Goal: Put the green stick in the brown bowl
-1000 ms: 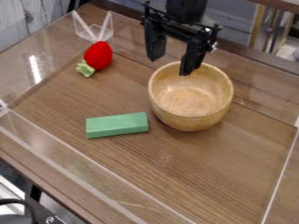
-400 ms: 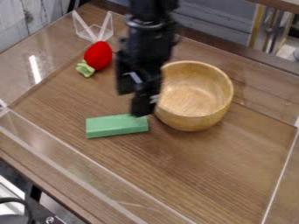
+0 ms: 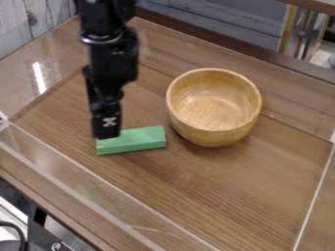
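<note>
Now that the arm has swung left from the brown bowl (image 3: 215,106), it hangs above the green stick (image 3: 131,142).
Fingers (image 3: 106,124) spread wide, holding nothing; the grasp looks next.

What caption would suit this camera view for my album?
Open claw poised over the green stick, with the brown bowl empty beside it.

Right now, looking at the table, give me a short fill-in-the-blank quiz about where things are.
1. The green stick lies on the ____, not in the bowl.
2. The brown bowl holds ____.
3. The tool hangs over the stick's ____ end in the picture.
4. The tool's jaws are ____.

Missing words: table; nothing; left; open
</note>
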